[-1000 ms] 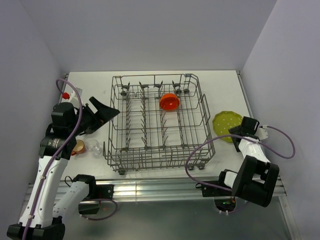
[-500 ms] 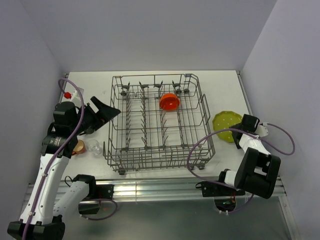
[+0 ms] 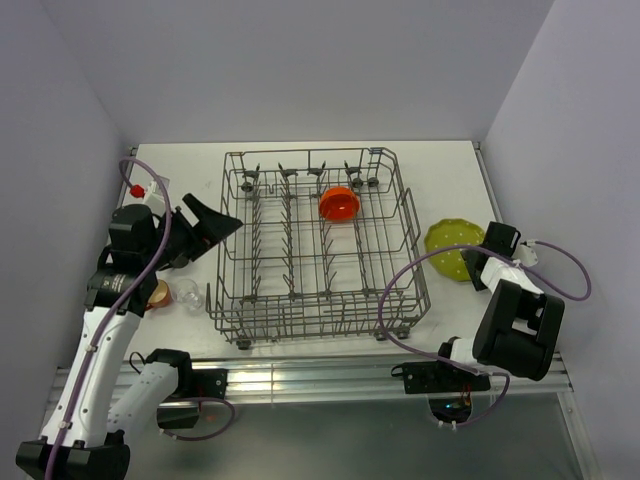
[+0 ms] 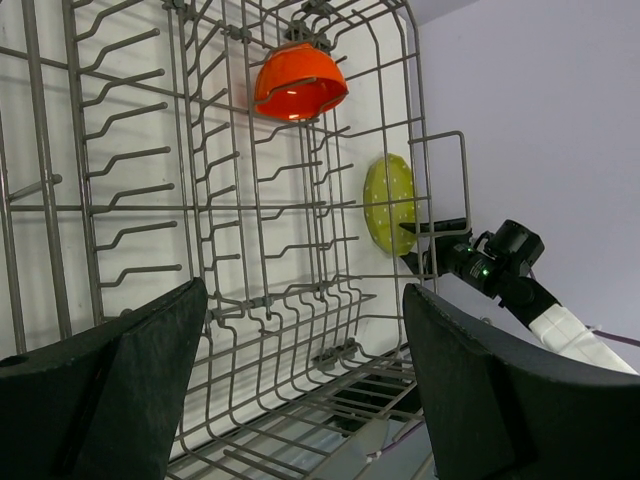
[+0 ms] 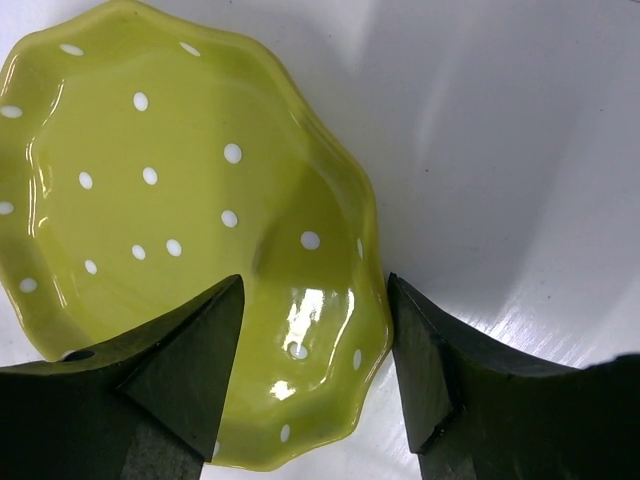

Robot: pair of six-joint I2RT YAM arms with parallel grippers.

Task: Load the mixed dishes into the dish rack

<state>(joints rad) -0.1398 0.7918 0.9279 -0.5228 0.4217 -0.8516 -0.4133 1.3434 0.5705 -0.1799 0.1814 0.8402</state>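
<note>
Orange bowl [image 3: 339, 204] sits in the dish rack [image 3: 310, 152]; yellow-green scalloped plate [image 3: 450, 245] lies on the table [image 3: 450, 170] beside it, rim straddled by the spread right gripper [image 5: 313, 300]; left gripper [image 4: 305, 295] spread, empty; clear glass [image 3: 187, 294] and small orange cup [image 3: 157, 294] unloaded.

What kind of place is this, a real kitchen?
Probably a robot test booth, not a kitchen: bare pale walls enclose a white table holding a grey metal wire dish rack, and an aluminium rail carries the arm bases.
</note>
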